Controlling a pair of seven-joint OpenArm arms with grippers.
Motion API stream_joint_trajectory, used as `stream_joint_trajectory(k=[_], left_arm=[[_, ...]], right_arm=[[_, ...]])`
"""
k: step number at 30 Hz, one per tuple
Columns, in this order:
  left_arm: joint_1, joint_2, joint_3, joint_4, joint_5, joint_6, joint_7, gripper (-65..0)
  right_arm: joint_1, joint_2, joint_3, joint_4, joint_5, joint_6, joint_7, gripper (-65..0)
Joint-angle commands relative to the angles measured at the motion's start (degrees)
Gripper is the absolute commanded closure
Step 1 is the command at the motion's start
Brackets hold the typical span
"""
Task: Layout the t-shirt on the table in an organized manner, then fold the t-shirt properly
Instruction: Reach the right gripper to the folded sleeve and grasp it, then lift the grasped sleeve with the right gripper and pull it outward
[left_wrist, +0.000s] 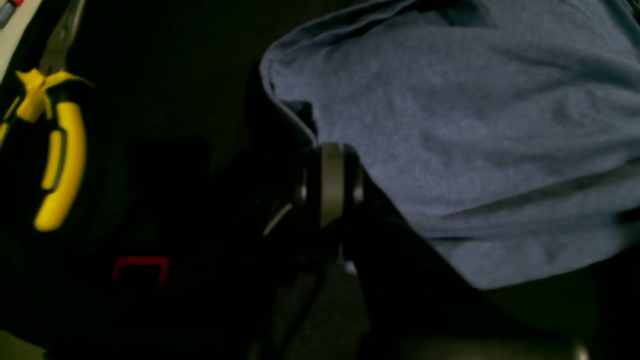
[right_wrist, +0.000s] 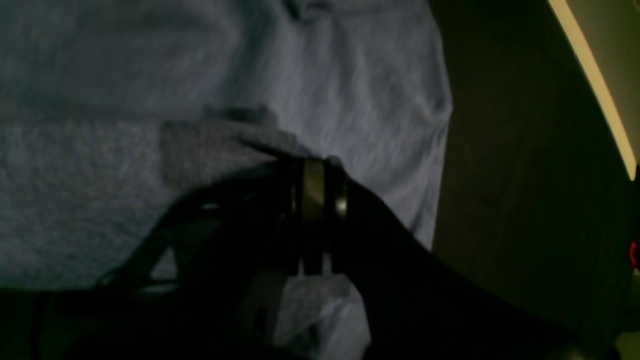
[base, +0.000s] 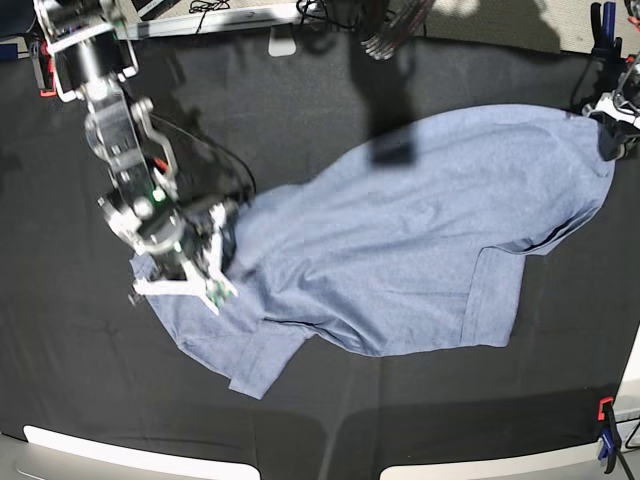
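A: Nearest the lens in the left wrist view sits the left gripper (left_wrist: 332, 186), its jaws closed on a hem of the t-shirt (left_wrist: 450, 130), whose cloth fills the right of that frame.

B: And the right gripper (right_wrist: 314, 200)?

A: Also closed, pinching a raised fold of the same shirt at the centre of its own view.

B: Where does the shirt lie?

A: In the base view it sprawls across the middle of the table (base: 330, 120), from the right gripper (base: 205, 265) at centre left up to the left gripper (base: 612, 125) at the upper right edge.

B: Anything around it?

A: Yellow-handled pliers (left_wrist: 55, 145) at the left of the left wrist frame, and a clamp (base: 606, 430) at the lower right corner of the base view. No containers show.
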Motion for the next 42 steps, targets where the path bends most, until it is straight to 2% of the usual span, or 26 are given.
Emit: stream_joint_trajectory(k=[1, 10, 15, 18, 20, 25, 26, 28, 31, 35, 37, 40, 42], left_arm=[[0.2, -0.9, -0.6, 1.0, -0.9, -0.4, -1.3, 0.0], [0.2, -0.9, -0.6, 1.0, -0.9, -0.4, -1.3, 0.0], [0.2, -0.9, -0.6, 1.0, -0.9, -0.4, -1.3, 0.0], [0.2, -0.9, -0.6, 1.0, -0.9, -0.4, -1.3, 0.0], [0.2, -1.0, -0.6, 1.0, -0.9, -0.4, -1.3, 0.0], [0.2, -0.9, -0.6, 1.0, -0.9, -0.4, -1.3, 0.0], [0.2, -0.9, -0.6, 1.0, -0.9, -0.4, -1.3, 0.0], [0.2, -0.9, -0.6, 1.0, -0.9, -0.4, -1.3, 0.0], [0.2, -0.9, -0.6, 1.0, -0.9, -0.4, -1.3, 0.0], [0.2, -0.9, -0.6, 1.0, 1.0, -0.4, -1.4, 0.0], [0.2, -0.9, -0.6, 1.0, 2.1, -0.4, -1.4, 0.0], [0.2, -0.9, -0.6, 0.9, 2.1, -0.4, -1.7, 0.0], [0.2, -0.9, -0.6, 0.9, 2.1, -0.4, -1.8, 0.0]], right_arm=[[2.4, -0.1, 0.4, 0.4, -0.3, -1.1, 1.4, 0.0], [9.6, -5.6, 0.4, -7.4, -0.4, -2.2, 2.1, 0.0], [11.1, -6.6, 0.4, -9.6, -1.0, -2.2, 5.2, -1.1], [11.8, -6.6, 0.4, -9.6, -1.0, -2.1, 7.5, -19.8], [12.6, -6.6, 0.4, -9.6, -0.7, -1.6, 7.5, -27.4], [14.8, -6.6, 0.4, -8.6, -0.7, -0.4, 4.2, -27.7], [14.8, -6.6, 0.3, -7.7, -0.5, 0.4, 2.7, -27.7], [14.6, -6.5, 0.3, -5.7, 1.9, 4.2, -0.8, -27.6], [13.4, -6.4, 0.3, -1.6, 9.8, 10.3, -6.3, -26.6], [8.5, -5.5, 0.2, 4.6, 15.8, 16.0, -7.9, -23.0], [5.8, -3.9, -0.8, 6.5, 15.9, 17.4, -7.9, -23.0], [3.3, -0.5, -4.3, 7.2, 15.3, 17.5, -7.9, -23.0], [2.8, 2.0, -7.7, 7.2, 12.2, 17.5, -7.5, -23.0]])
